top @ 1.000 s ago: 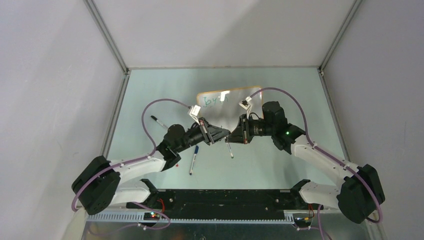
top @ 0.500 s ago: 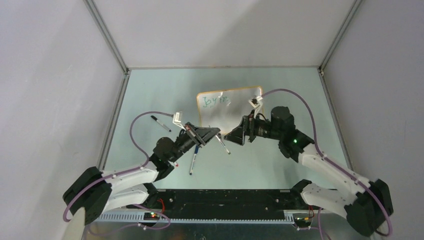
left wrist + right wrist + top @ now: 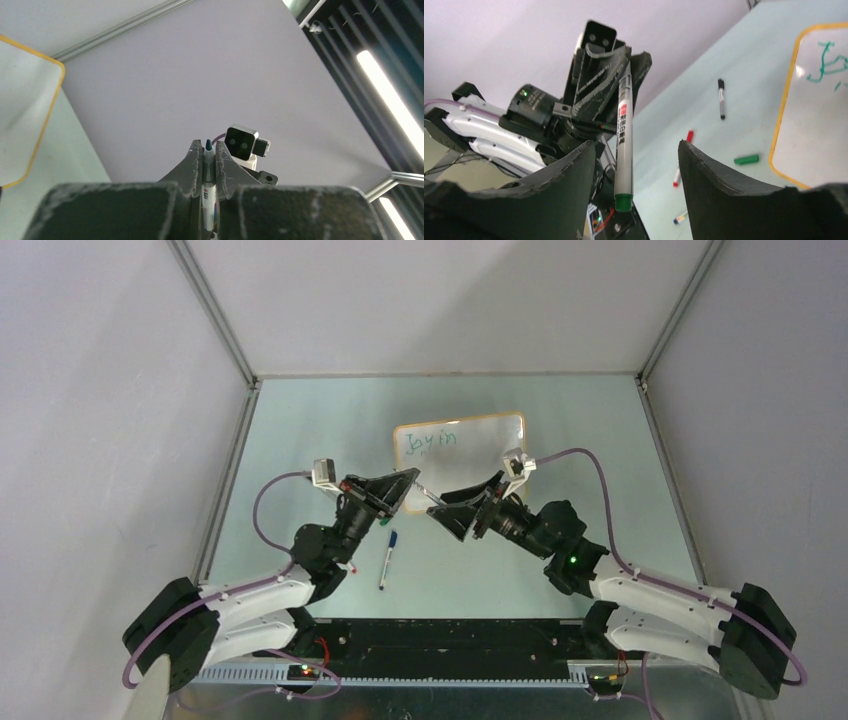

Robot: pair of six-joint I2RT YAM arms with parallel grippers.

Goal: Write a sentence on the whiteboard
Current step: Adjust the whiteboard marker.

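Observation:
The whiteboard (image 3: 480,455) lies flat at the table's middle back, orange-framed, with the sentence (image 3: 428,440) reading only "Joy in" in green. My left gripper (image 3: 411,479) is shut on a green marker (image 3: 427,493) and raised in front of the board. In the left wrist view the marker (image 3: 208,180) sits between the closed fingers of the left gripper (image 3: 207,146), tip outward. My right gripper (image 3: 438,506) faces it, open. In the right wrist view the marker's capless rear end (image 3: 623,150) hangs between the right gripper's (image 3: 636,146) spread fingers, touching neither.
On the table left of the board lie a black marker (image 3: 721,98), a red marker (image 3: 683,150), a green cap (image 3: 746,159) and a blue marker (image 3: 386,558). The whiteboard's corner (image 3: 20,115) shows at the left of the left wrist view.
The right gripper went from shut to open, letting go of the marker, which stays in the left gripper. Both arms rose and tilted upward.

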